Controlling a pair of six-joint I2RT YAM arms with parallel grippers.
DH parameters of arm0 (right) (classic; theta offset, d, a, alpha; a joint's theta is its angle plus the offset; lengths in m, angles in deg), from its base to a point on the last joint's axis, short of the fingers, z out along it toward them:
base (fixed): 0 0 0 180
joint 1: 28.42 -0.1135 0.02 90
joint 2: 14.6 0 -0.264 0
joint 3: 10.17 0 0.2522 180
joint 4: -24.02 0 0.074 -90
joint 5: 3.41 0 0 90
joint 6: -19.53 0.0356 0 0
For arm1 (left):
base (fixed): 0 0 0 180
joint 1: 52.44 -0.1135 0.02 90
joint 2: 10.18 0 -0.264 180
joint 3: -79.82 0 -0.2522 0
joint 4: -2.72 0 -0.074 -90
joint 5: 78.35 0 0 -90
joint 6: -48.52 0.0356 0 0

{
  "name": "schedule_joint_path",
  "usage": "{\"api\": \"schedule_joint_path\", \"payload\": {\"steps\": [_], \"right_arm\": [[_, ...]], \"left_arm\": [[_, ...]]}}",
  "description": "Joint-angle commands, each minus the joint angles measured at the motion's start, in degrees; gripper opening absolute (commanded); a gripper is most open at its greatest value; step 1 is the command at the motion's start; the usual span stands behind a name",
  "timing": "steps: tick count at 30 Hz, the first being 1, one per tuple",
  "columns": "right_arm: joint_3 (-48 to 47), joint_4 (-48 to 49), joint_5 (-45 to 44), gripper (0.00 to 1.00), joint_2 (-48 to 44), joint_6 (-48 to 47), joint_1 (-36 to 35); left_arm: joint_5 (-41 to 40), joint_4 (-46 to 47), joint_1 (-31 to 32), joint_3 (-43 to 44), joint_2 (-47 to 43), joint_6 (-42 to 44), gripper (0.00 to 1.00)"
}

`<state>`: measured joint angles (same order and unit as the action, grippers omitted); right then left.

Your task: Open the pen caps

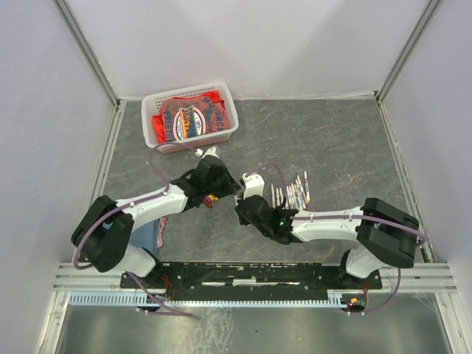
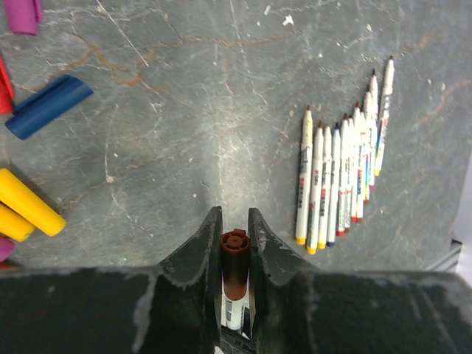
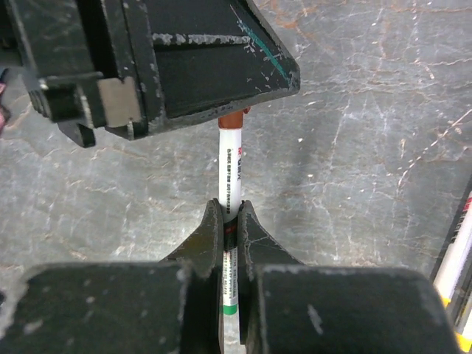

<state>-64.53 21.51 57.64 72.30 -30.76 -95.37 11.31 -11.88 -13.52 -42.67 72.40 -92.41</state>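
Above the grey table (image 1: 332, 140), with the left gripper (image 2: 234, 221) clamped on the brown cap (image 2: 234, 247) and the right gripper (image 3: 230, 214) on the barrel (image 3: 230, 169), the 2 should pull straight apart.

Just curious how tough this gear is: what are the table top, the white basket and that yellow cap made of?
Table top: dark grey with pale veins, matt; stone or a stone-look laminate. Basket: probably white plastic, judging by its slotted moulded walls. Yellow cap: smooth, slightly glossy plastic, it seems.
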Motion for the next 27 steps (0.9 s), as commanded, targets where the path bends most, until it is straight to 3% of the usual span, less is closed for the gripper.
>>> {"api": "schedule_joint_path", "payload": {"steps": [1, 6, 9, 17, 20, 27], "right_arm": [[-2.8, -6.2, -3.1, 0.01, 3.4, -1.2, -0.2], [-2.6, -7.2, -3.5, 0.01, 4.7, 0.3, -0.2], [-1.5, -6.2, -2.8, 0.01, 3.8, 1.1, -0.1], [8.7, 8.4, 5.6, 0.01, -3.3, 2.5, 1.4], [10.3, 8.7, 5.3, 0.01, -6.6, 2.9, 1.8], [7.0, -5.6, -2.0, 0.01, -15.6, 1.9, 2.8]], "left_arm": [[-8.8, 1.4, -0.6, 7.0, 3.1, -5.3, 0.03], [-13.5, -0.8, 1.1, 13.6, 8.3, -4.5, 0.03], [-11.8, 1.6, 1.7, 14.7, 10.5, -2.3, 0.03], [-5.9, 12.6, 1.5, 7.6, 7.4, 4.7, 0.03], [-3.7, 14.5, 1.2, 5.6, 6.1, 5.4, 0.03], [-10.6, -1.7, 1.8, 9.3, 6.6, 11.0, 0.03]]}}
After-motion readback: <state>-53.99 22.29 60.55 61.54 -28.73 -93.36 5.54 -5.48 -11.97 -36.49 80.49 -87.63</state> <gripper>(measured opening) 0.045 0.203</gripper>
